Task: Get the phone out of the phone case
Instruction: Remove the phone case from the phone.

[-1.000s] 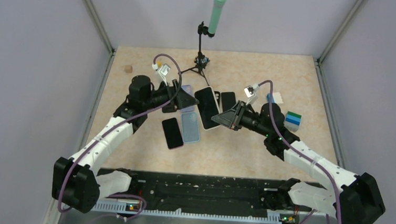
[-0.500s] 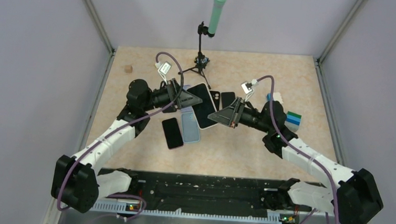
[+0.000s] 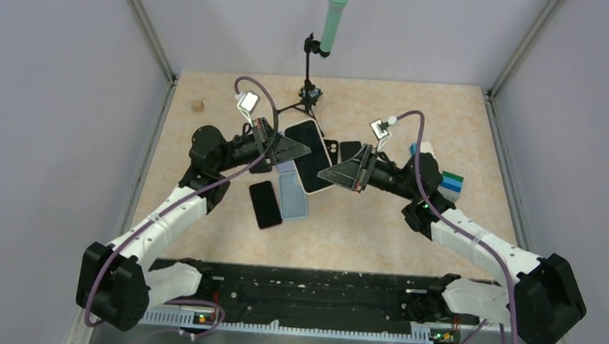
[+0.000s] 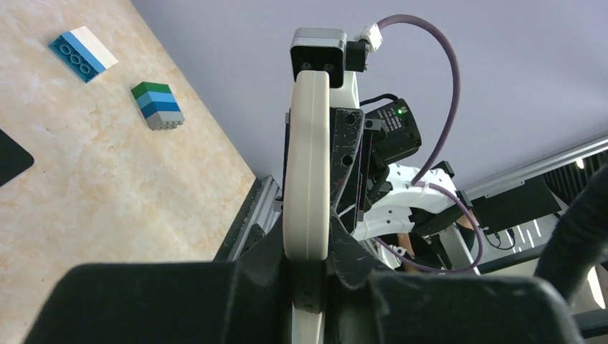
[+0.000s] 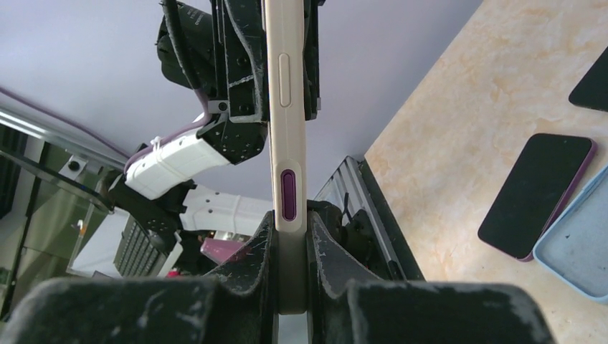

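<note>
Hanging over the worktop (image 3: pixel 362 233), at the upper centre of the top view, the cased phone (image 3: pixel 312 158) is now pinched from both sides. The left claw (image 3: pixel 297 149), open a second ago, has closed on one edge, and the right claw (image 3: pixel 327 176) stays clamped on the other. Separating the case can probably begin.

I'm seeing the case (image 5: pixel 285 107) cream along its edge, one purple button (image 5: pixel 288 195) set into it, and the phone (image 3: pixel 312 152) inside showing a black face. The tabletop (image 3: pixel 378 226) is beige with a pale marbled mottling. Lying on it: a light blue cover (image 3: pixel 292 195), and a second phone (image 5: pixel 536 193), black with a purple rim. One brick (image 4: pixel 82 51) is blue and white; the stack of bricks (image 4: pixel 158 105) runs green, blue, grey. Cables (image 4: pixel 454 64) purple, pole (image 3: pixel 336 12) mint green, walls (image 3: pixel 48 81) lilac-grey
</note>
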